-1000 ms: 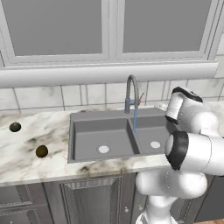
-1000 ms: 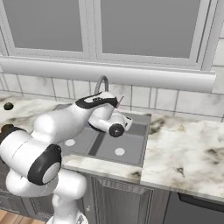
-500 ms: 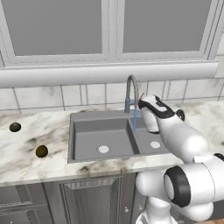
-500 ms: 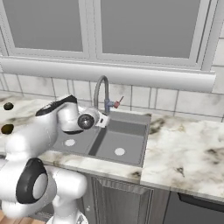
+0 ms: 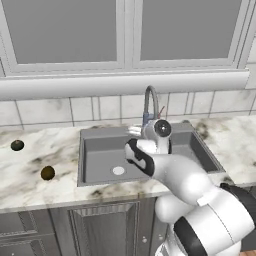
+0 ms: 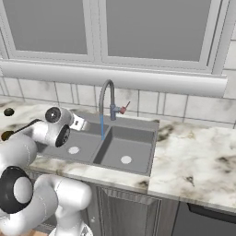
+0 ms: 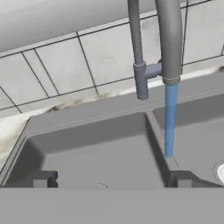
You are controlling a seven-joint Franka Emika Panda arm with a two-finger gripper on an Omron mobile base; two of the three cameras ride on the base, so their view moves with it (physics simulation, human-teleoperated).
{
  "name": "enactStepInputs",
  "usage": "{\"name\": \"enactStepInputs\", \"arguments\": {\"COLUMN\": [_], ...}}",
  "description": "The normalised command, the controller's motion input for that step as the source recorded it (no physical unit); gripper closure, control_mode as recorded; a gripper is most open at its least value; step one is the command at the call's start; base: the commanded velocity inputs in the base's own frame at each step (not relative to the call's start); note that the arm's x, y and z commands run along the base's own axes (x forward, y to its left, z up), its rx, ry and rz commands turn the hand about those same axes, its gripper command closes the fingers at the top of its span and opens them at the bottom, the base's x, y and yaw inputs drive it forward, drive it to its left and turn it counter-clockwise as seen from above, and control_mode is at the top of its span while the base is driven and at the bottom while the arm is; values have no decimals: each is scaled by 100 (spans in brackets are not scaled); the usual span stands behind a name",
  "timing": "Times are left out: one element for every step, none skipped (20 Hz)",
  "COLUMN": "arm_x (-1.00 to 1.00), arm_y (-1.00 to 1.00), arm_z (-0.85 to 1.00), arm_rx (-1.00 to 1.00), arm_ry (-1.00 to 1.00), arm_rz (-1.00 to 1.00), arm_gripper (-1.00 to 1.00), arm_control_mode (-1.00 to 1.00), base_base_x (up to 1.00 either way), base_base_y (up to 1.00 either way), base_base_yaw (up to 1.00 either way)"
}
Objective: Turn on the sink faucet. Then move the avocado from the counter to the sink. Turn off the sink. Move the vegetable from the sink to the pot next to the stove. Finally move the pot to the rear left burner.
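The sink faucet (image 6: 107, 99) is running in the middle of the right base view, a blue stream (image 7: 170, 120) falling onto the divider of the sink (image 5: 100, 167). I am holding my claw (image 7: 109, 178) wide and empty at the bottom of the hand view, over the basin. The avocado (image 5: 47, 173) is lying on the counter (image 5: 30, 182) at the left of the left base view, below a darker ball (image 5: 17, 145).
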Motion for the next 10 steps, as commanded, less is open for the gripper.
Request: {"name": "enactStepInputs", "arguments": {"arm_x": [0,0,-1,-3,0,0,-1,0,0,0], "arm_y": [100,100,100,100,100,100,100,100,100,100], "arm_z": [53,58,64,64,65,62,55,22,5,0], "arm_rx": [-8,-8,-7,-8,-8,-8,-7,-9,-9,-7], "arm_ry": [33,32,30,30,31,32,33,36,36,32], "arm_rz": [0,0,0,0,0,0,0,0,0,0], "arm_gripper": [-100,-100,-100,-100,-100,-100,-100,-100,-100,-100], "arm_control_mode": [-100,-100,-100,-100,-100,-100,-100,-100,-100,-100], "base_base_x": [0,0,0,0,0,0,0,0,0,0], "base_base_y": [0,0,0,0,0,0,0,0,0,0], "base_base_yaw": [0,0,0,0,0,0,0,0,0,0]}}
